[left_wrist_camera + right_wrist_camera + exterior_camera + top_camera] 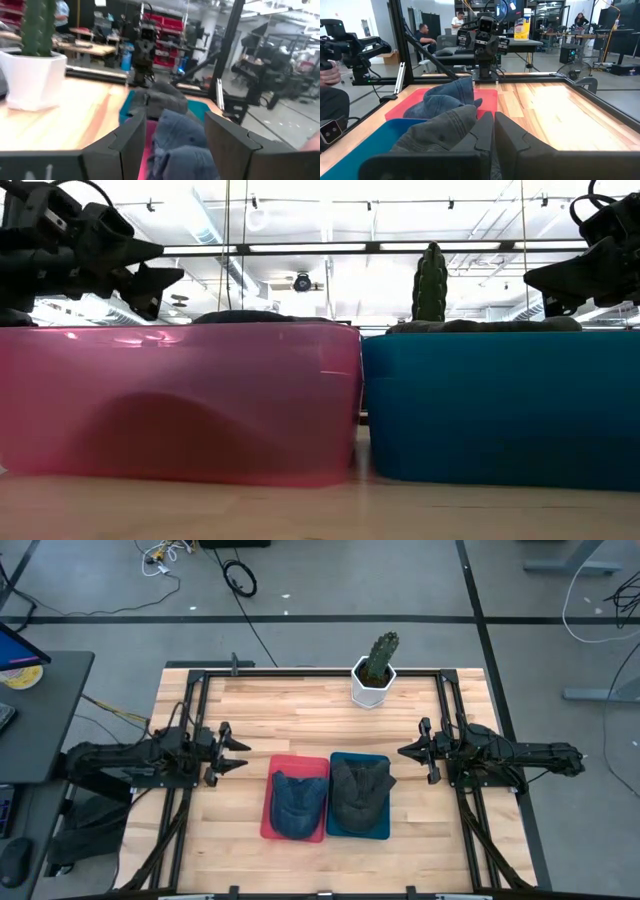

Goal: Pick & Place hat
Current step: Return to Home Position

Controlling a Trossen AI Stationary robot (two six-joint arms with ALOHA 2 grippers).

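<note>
The blue cap (298,802) lies in the red bin (267,815); the dark cap (360,790) lies in the blue bin (358,834) beside it. Sorting looks done, so both arms hang off to the two bins' outer sides: left gripper (238,751) jaws apart, right gripper (404,751) jaws together.

Two matte black jointed arms (130,758), boxy wrists, angular black claw fingers (132,145), tapered tips

You have no legible text, brand, number or sign in any view. The label on the white-and-yellow bottle (522,27) beyond the wooden table (560,110) is too small to read.
</note>
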